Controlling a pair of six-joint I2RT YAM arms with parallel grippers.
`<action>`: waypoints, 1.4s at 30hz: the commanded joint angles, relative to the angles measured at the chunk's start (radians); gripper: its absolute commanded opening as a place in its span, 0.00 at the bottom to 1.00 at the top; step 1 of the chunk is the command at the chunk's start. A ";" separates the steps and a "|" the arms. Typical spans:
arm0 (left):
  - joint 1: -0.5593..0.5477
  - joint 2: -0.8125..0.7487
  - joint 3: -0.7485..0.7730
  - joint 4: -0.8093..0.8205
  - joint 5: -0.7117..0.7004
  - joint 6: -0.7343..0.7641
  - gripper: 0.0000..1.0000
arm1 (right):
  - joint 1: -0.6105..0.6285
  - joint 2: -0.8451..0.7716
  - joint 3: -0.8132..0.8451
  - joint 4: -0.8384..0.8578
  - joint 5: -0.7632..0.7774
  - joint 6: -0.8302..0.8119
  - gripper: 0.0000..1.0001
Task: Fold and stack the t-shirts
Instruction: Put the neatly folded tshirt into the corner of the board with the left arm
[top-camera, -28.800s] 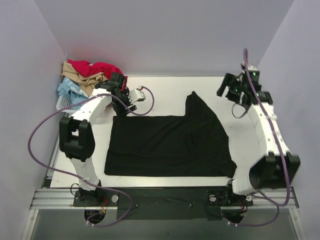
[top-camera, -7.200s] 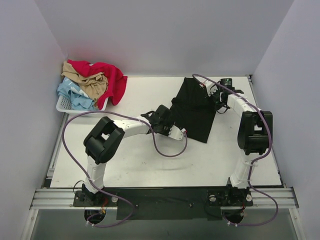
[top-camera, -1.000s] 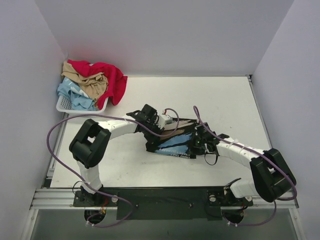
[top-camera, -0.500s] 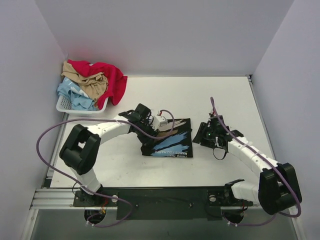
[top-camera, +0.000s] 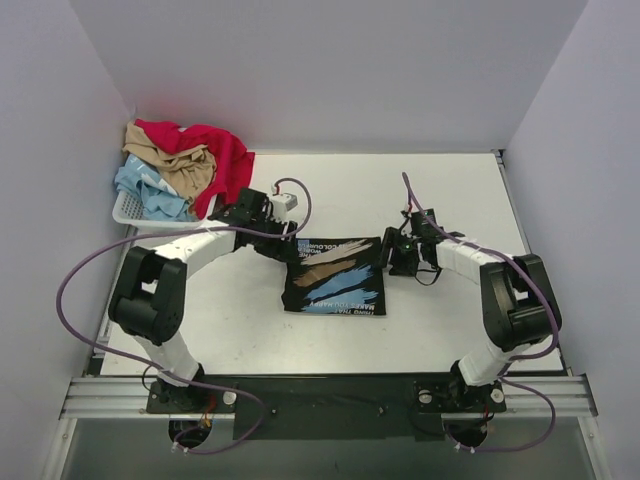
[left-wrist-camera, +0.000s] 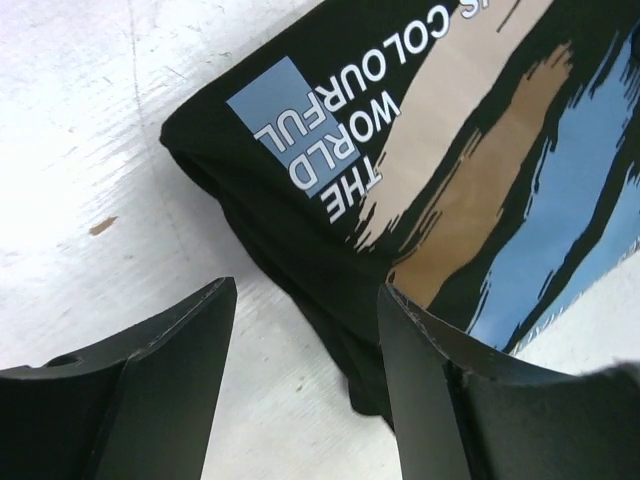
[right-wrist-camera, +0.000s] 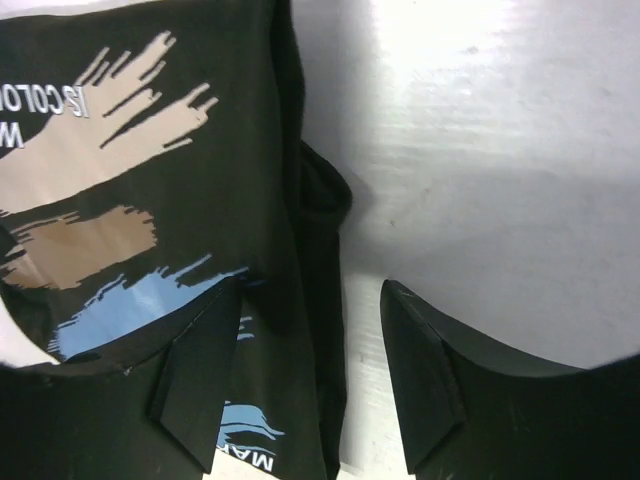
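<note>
The black t-shirt lies folded into a small rectangle mid-table, its light-blue, tan and white print facing up. It also shows in the left wrist view and the right wrist view. My left gripper is open and empty, just off the shirt's far left corner. My right gripper is open and empty over the shirt's right edge. The red, tan and pale blue t-shirts lie heaped at the back left.
A white lattice basket holds the heaped shirts at the table's back left corner. Purple cables loop from both arms over the table. Walls close in the table on the left, back and right.
Both grippers have moved toward the front, near the folded black shirt. The right arm has pulled in toward the shirt's right edge. The shirt now lies flat and square.
</note>
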 joint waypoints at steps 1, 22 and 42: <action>-0.015 0.071 -0.011 0.142 -0.012 -0.157 0.69 | -0.007 0.060 0.019 0.089 -0.077 0.010 0.52; 0.102 0.083 -0.053 -0.251 0.074 0.265 0.00 | 0.013 -0.304 -0.074 -0.156 0.099 -0.056 0.57; 0.639 -0.226 -0.225 -0.430 -0.684 0.849 0.00 | 0.148 -0.561 0.042 -0.389 0.316 -0.215 1.00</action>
